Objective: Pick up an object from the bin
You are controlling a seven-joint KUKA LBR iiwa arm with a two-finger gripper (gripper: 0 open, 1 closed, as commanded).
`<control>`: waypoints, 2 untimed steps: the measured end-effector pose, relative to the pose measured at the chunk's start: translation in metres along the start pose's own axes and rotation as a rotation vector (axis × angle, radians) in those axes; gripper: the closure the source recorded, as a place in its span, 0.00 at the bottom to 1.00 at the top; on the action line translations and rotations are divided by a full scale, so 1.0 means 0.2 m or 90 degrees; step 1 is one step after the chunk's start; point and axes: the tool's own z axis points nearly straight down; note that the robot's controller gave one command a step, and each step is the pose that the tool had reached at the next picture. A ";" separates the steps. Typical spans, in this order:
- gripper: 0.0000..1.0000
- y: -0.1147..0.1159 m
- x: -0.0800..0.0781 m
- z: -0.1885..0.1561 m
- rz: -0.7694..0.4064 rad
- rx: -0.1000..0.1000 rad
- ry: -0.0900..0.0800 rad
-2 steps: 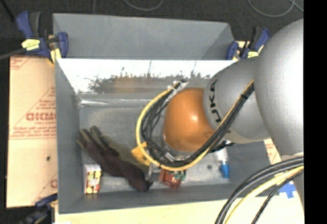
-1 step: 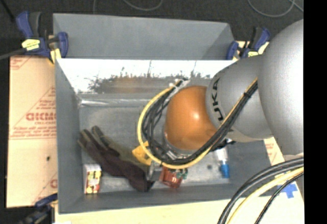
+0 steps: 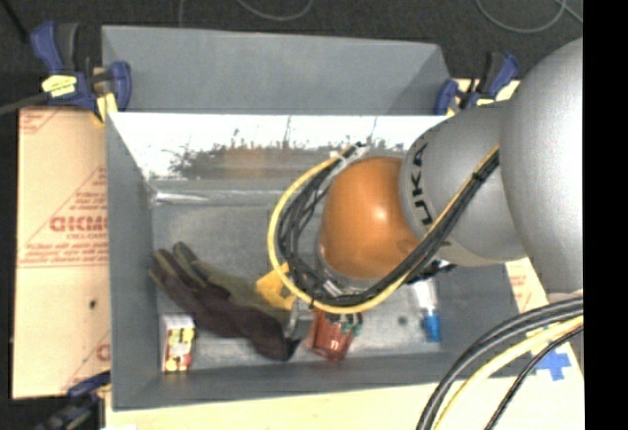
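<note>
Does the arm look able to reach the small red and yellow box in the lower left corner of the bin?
Probably yes: nothing lies on the small red and yellow box, though the dark brown glove and the bin's walls crowd it.

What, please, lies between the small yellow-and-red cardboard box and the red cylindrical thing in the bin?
In the camera view, the cuff end of a dark brown fabric glove lies between the box and the red thing.

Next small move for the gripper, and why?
Probably shift slightly toward the small red object, to centre over it: the gripper sits low near the front of the bin, between that object and the dark glove, and seems centred on neither.
</note>
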 end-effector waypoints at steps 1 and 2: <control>1.00 0.01 0.08 -0.26 0.011 0.000 0.002; 1.00 0.01 0.08 -0.26 0.012 0.000 0.002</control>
